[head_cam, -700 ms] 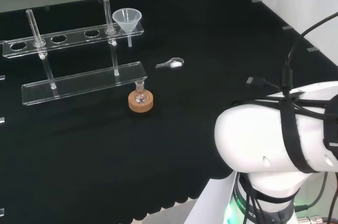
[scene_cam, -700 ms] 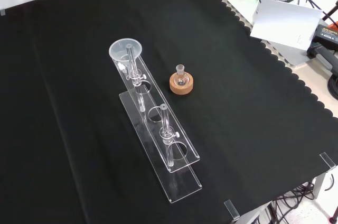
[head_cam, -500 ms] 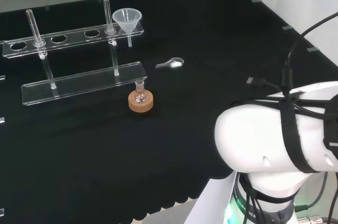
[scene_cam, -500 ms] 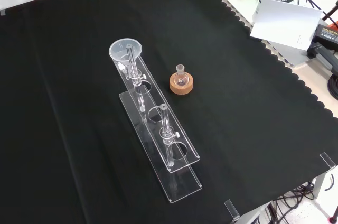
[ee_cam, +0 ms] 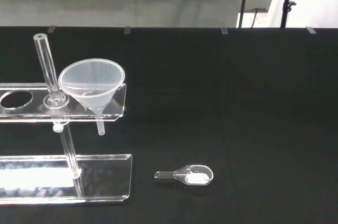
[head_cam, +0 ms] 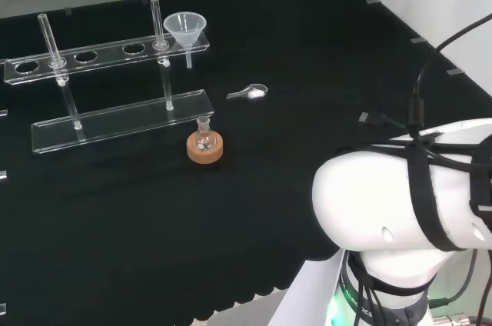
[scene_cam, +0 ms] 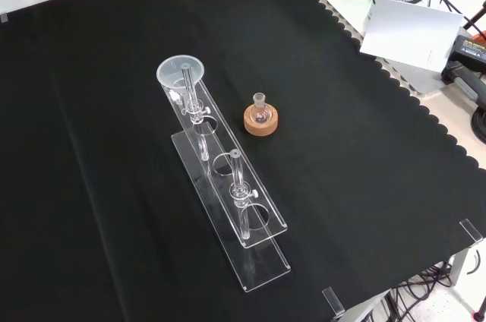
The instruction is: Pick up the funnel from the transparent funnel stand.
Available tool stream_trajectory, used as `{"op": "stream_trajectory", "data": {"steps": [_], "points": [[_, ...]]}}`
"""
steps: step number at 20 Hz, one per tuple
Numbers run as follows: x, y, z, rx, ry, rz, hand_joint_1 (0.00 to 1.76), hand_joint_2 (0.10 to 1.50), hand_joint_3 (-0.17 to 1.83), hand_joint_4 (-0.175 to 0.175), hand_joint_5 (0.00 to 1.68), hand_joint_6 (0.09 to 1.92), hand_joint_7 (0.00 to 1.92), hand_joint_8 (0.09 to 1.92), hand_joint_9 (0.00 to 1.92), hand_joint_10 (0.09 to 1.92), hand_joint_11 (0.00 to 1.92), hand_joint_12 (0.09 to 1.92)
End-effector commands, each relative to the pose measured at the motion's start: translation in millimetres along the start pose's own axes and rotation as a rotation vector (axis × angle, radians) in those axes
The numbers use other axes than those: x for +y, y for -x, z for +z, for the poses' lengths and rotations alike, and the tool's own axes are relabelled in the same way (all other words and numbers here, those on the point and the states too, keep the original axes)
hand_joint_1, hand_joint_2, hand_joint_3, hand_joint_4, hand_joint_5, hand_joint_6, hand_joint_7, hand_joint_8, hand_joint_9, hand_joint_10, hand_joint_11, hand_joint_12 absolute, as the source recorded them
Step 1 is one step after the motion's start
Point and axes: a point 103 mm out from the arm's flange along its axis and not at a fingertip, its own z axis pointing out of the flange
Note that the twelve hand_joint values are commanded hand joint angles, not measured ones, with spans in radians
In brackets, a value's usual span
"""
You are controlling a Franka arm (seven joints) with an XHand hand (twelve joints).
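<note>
— Where's your hand, and what are its fingers doing?

— You can't tell from these views; start from the wrist camera instead. It looks level across the counter (ee_cam: 264, 102), draped in black cloth, toward a pale wall and dark poles behind.

— And the funnel?

— Your one funnel (ee_cam: 92, 84) sits in the end hole of the transparent funnel stand (ee_cam: 63, 182), ahead of the wrist camera, its stem hanging through the upper shelf. In the head view the funnel (head_cam: 185, 29) is at the stand's right end.

— What else do you count?

— Two upright posts (head_cam: 157, 22) on the stand, each topped by a clear tube. One small flask (scene_cam: 260, 109) on one cork ring (scene_cam: 261, 121), just beside the stand's base. One clear scoop (ee_cam: 190, 174) holding something white, lying on the cloth apart from the stand. The arm's white link (head_cam: 400, 203) fills the head view's right.
</note>
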Motion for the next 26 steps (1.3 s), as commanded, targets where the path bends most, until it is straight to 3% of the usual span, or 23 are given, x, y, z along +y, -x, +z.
{"op": "stream_trajectory", "data": {"steps": [1,9,20,26], "points": [[10,10,6,0.002,-0.032,0.018,0.0,1.17,0.46,0.008,0.3,0.09,0.01,0.53,0.2,0.64,0.08,1.35],[40,22,8,-0.059,-0.063,-0.04,0.0,1.17,0.45,0.006,0.31,0.09,0.02,0.53,0.2,0.64,0.07,1.35],[110,-29,27,-0.075,-0.093,-0.156,0.0,1.16,0.43,0.003,0.31,0.09,0.03,0.54,0.22,0.65,0.06,1.36],[137,-55,54,-0.079,-0.14,-0.189,0.0,1.15,0.39,0.0,0.31,0.09,0.05,0.54,0.22,0.66,0.03,1.4]]}}
